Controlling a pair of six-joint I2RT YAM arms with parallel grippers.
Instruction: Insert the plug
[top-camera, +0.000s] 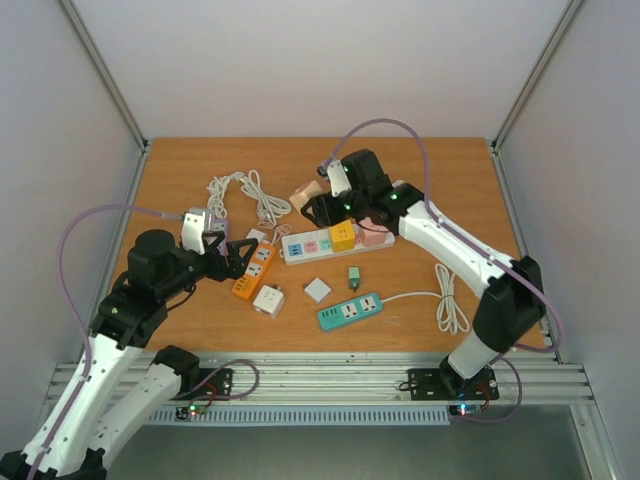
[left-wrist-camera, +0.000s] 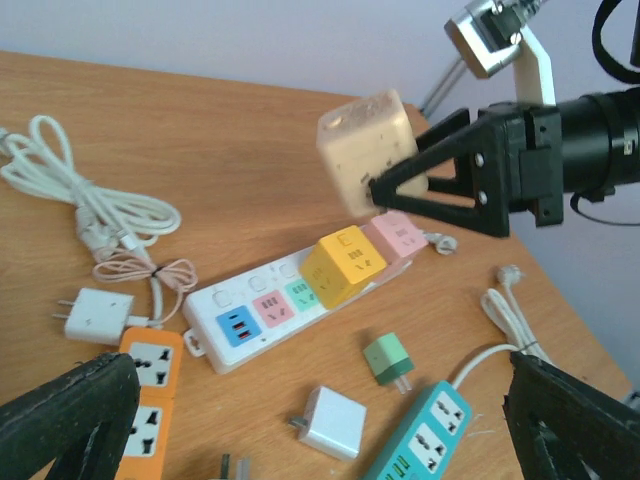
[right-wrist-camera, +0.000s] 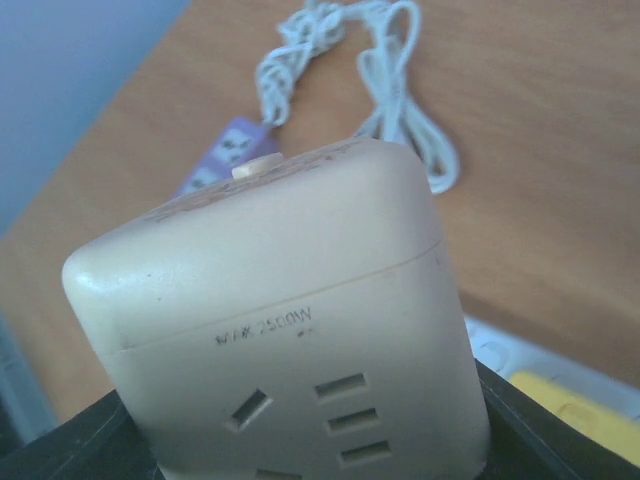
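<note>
The plug (top-camera: 306, 194) is a beige cube adapter with socket slots on its faces, and it hangs in the air above the table. My right gripper (top-camera: 322, 207) is shut on it, and its black fingers (left-wrist-camera: 440, 172) clamp the cube (left-wrist-camera: 366, 148) from the right. In the right wrist view the cube (right-wrist-camera: 290, 330) fills the frame between the right gripper (right-wrist-camera: 310, 445). Below it lies a white power strip (top-camera: 300, 247) carrying a yellow cube (top-camera: 343, 235) and a pink cube (top-camera: 375, 233). My left gripper (top-camera: 240, 258) stands open over the orange strip, holding nothing.
An orange power strip (top-camera: 254, 271), a teal power strip (top-camera: 350, 311), a white charger (top-camera: 317, 290), a small green plug (top-camera: 353, 276) and a white cube adapter (top-camera: 268, 300) lie in front. Coiled white cables (top-camera: 240, 190) lie at the back left, and another cable (top-camera: 451, 300) lies at the right.
</note>
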